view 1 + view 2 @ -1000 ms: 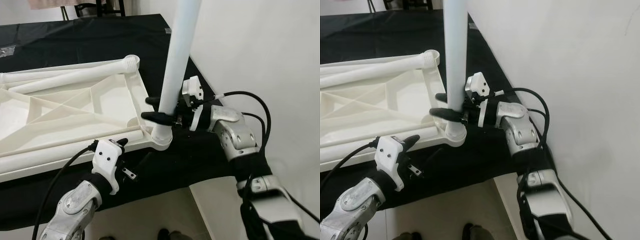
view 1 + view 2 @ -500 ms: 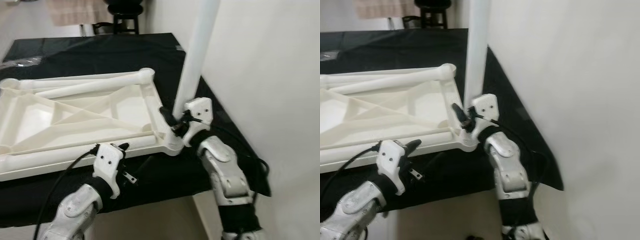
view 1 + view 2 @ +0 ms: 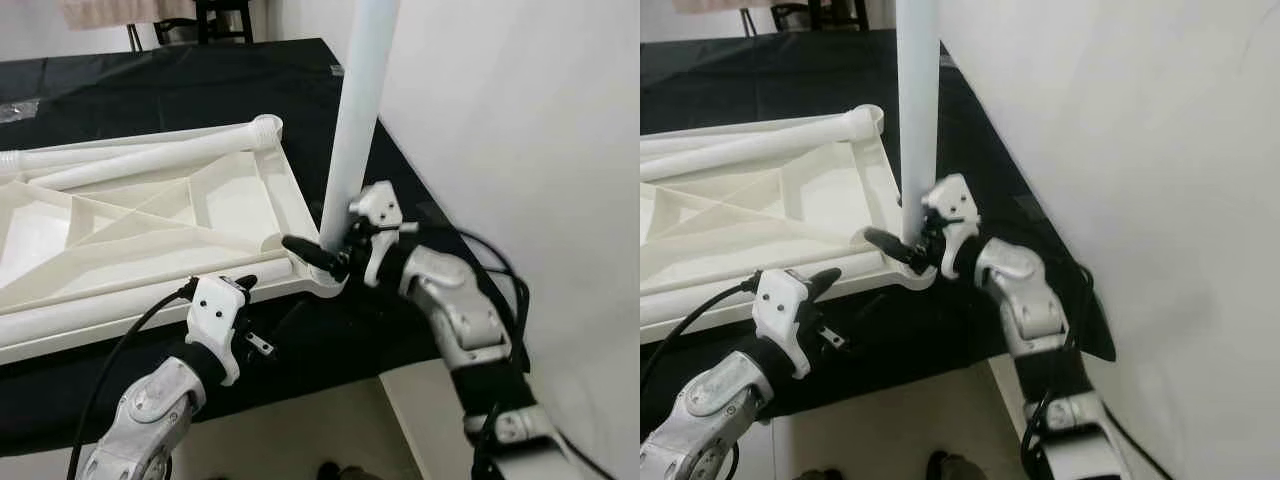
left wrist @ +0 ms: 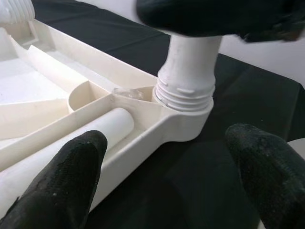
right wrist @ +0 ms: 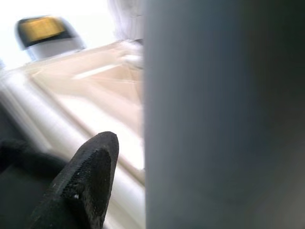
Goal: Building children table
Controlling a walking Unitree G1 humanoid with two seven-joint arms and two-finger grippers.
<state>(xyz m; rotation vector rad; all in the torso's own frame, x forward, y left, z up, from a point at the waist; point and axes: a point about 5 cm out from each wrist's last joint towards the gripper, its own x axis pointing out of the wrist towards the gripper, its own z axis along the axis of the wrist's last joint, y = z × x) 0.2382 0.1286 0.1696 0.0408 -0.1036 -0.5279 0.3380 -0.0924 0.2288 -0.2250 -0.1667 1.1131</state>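
Under both claws you have the table [image 3: 150,80], draped in a black cloth, with a white wall close on the right claw's outer side. Lying on that cloth, ahead of the left claw and reaching away to its left, is the white plastic tabletop [image 3: 130,225], turned underside up so you see its ribs. Loose white legs [image 3: 140,165] lie across it along the far edge, and another runs along the near edge just ahead of the left claw.

At the tabletop's near right corner, an upright white leg [image 3: 352,120] stands in the corner socket [image 4: 183,119]; the left wrist view shows you its threaded end seated in that socket. Your right claw [image 3: 325,252] is at the base of this leg, just above the socket. One black finger [image 3: 310,252] lies against the leg's near side, and the right wrist view shows the leg close beside a fingertip [image 5: 88,181], with the claw open around the upright leg.

Your left claw [image 4: 167,181] hovers just off the tabletop's near edge, aimed at the same corner. Its two fingers [image 4: 66,176] are spread wide and touch nothing.
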